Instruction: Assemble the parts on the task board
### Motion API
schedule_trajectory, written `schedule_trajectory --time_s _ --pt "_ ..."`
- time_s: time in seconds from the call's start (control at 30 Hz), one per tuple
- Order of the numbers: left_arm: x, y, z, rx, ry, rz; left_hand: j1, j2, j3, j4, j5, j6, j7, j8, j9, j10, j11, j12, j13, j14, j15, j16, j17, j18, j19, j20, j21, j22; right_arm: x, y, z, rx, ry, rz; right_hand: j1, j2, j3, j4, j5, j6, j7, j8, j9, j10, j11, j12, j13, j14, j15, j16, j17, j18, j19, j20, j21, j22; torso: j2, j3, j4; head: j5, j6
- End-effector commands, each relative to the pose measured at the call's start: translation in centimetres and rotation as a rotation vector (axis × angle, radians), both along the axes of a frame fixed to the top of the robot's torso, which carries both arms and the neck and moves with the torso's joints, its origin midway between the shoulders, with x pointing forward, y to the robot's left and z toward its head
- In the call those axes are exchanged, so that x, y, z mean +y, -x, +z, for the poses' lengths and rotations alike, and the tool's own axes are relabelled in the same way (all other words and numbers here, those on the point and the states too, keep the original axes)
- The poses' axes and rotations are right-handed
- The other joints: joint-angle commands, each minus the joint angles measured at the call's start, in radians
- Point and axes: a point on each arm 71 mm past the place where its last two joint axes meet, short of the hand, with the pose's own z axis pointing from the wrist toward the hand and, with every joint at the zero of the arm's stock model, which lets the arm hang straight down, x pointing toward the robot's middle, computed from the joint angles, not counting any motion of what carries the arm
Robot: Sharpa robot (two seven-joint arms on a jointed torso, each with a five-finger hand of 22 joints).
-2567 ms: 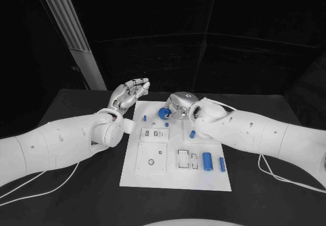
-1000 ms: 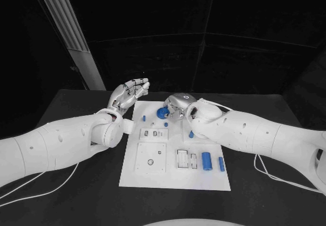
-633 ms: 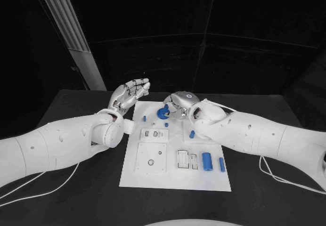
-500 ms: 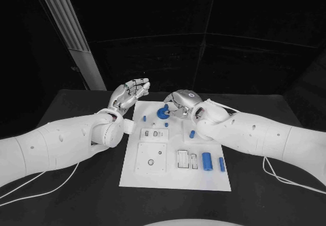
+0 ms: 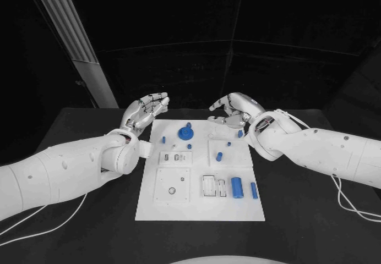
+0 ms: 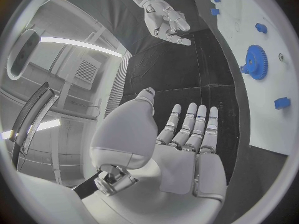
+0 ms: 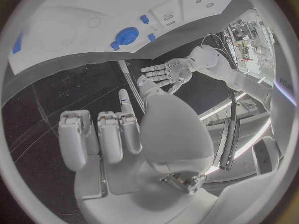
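Hovering above the far right corner of the white rectangular task board (image 5: pixel 199 206), the silver right hand (image 5: pixel 234 110) holds nothing; its fingers are spread loosely and partly curled, clear of the board and every part on it. In the right wrist view that same hand (image 7: pixel 118 134) shows an empty palm with the fingers bent forward over black table (image 7: pixel 69 92).

Opposite it, the silver left hand (image 5: pixel 147 111) stands upright beside the board's far left corner, palm facing inward toward the board, fingers straight and slightly apart, gripping nothing and touching nothing. The left wrist view confirms a flat, released hand (image 6: pixel 187 144) with its fingers extended together over the dark table.

On the board, the round blue toothed gear (image 5: pixel 186 132) sits near the far edge, between the two hands and apart from both. A small blue peg (image 5: pixel 163 139) lies just left of it, and another small blue piece (image 5: pixel 189 146) just nearer. A blue stub (image 5: pixel 220 157) stands on the right middle of the board. Nearer the robot, a thick blue cylinder (image 5: pixel 237 186) and a slimmer blue rod (image 5: pixel 254 190) lie side by side beside rectangular slots.
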Motion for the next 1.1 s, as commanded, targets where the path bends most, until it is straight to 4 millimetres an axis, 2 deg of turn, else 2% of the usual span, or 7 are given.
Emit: schedule_trajectory --time_s 0.03,0.2,0.43,0.67,0.73,0.8,1.1 --pt "0.0 0.6 1.8 -0.260 0.083 -0.025 0.002 0.009 -0.006 0.000 0.005 -0.004 0.145 0.006 -0.002 -0.005 0.001 0.004 0.000 0.002 0.007 0.006 0.000 0.002 -0.006 -0.002 0.002 0.001 -1.5 0.1 0.0 0.066 -0.070 0.028 0.007 0.002 -0.011 -0.001 -0.014 -0.012 -0.002 -0.011 -0.003 0.104 -0.004 0.003 0.263 0.102 -0.001 0.002 0.263 -0.007 0.103 0.001 0.003 0.263 -0.002 0.0024 -0.0025 -0.018 0.005" --pt "0.1 0.6 1.6 -0.258 0.082 -0.023 0.002 0.009 -0.006 0.000 0.005 -0.004 0.145 0.006 -0.002 -0.005 0.001 0.004 0.000 0.002 0.007 0.006 0.000 0.002 -0.006 -0.002 0.002 0.001 -4.5 0.0 0.0 0.068 -0.060 -0.022 0.014 0.006 -0.027 0.009 -0.060 -0.025 -0.010 -0.026 -0.009 0.104 -0.011 0.003 0.263 0.102 -0.005 0.002 0.263 -0.007 0.103 -0.003 0.003 0.263 -0.003 0.0032 -0.0030 -0.038 0.011" --pt "0.2 0.6 1.4 -0.255 0.081 -0.021 0.002 0.009 -0.006 0.000 0.005 -0.004 0.145 0.006 -0.002 -0.005 0.001 0.004 0.000 0.002 0.007 0.006 0.000 0.002 -0.006 -0.002 0.002 0.001 -7.5 -0.2 -0.9 0.095 -0.025 -0.085 0.026 0.009 -0.040 0.018 -0.092 -0.044 -0.024 -0.043 -0.015 0.104 -0.024 0.003 0.263 0.102 -0.014 0.002 0.263 -0.007 0.103 -0.010 0.003 0.263 -0.003 0.0036 -0.0043 -0.054 0.014" --pt "0.3 0.6 1.3 -0.253 0.080 -0.019 0.002 0.009 -0.007 0.000 0.005 -0.005 0.145 0.007 -0.002 -0.006 0.001 0.004 0.000 0.002 0.007 0.006 0.000 0.002 -0.007 -0.002 0.002 0.000 -8.9 -0.1 -3.1 0.160 0.016 -0.125 0.050 -0.006 -0.052 0.022 -0.119 -0.048 -0.031 -0.049 -0.017 0.104 -0.033 0.003 0.263 0.102 -0.023 0.002 0.263 -0.007 0.103 -0.018 0.003 0.263 -0.003 0.0038 -0.0054 -0.054 0.015" --pt "0.4 0.7 1.3 -0.252 0.080 -0.018 0.002 0.009 -0.007 0.000 0.005 -0.005 0.145 0.007 -0.002 -0.006 0.001 0.004 0.000 0.002 0.007 0.006 0.000 0.002 -0.007 -0.002 0.002 0.000 -9.1 -0.2 -3.6 0.180 0.031 -0.137 0.052 -0.006 -0.053 0.024 -0.120 -0.054 -0.032 -0.052 -0.019 0.104 -0.034 0.003 0.263 0.102 -0.024 0.002 0.263 -0.007 0.103 -0.019 0.003 0.263 -0.003 0.0043 -0.0052 -0.053 0.015" --pt "0.4 0.7 1.3 -0.252 0.080 -0.018 0.002 0.009 -0.007 0.000 0.005 -0.005 0.145 0.007 -0.002 -0.006 0.001 0.004 0.000 0.002 0.007 0.006 0.000 0.002 -0.007 -0.002 0.002 0.000 -9.2 -0.2 -4.1 0.198 0.052 -0.148 0.053 -0.006 -0.054 0.026 -0.120 -0.058 -0.032 -0.054 -0.020 0.104 -0.035 0.003 0.263 0.102 -0.025 0.002 0.263 -0.007 0.103 -0.020 0.003 0.263 -0.003 0.0025 -0.0022 -0.051 0.015" --pt "0.6 0.7 1.2 -0.251 0.078 -0.014 0.002 0.009 -0.007 0.000 0.005 -0.005 0.145 0.007 -0.002 -0.006 0.001 0.004 0.000 0.002 0.007 0.006 0.000 0.002 -0.007 -0.002 0.002 0.000 -9.6 -0.2 -6.0 0.239 0.132 -0.175 0.059 -0.005 -0.054 0.027 -0.120 -0.063 -0.033 -0.056 -0.021 0.104 -0.036 0.003 0.263 0.102 -0.026 0.002 0.263 -0.007 0.103 -0.022 0.003 0.263 -0.002 0.0021 -0.0027 -0.049 0.011"
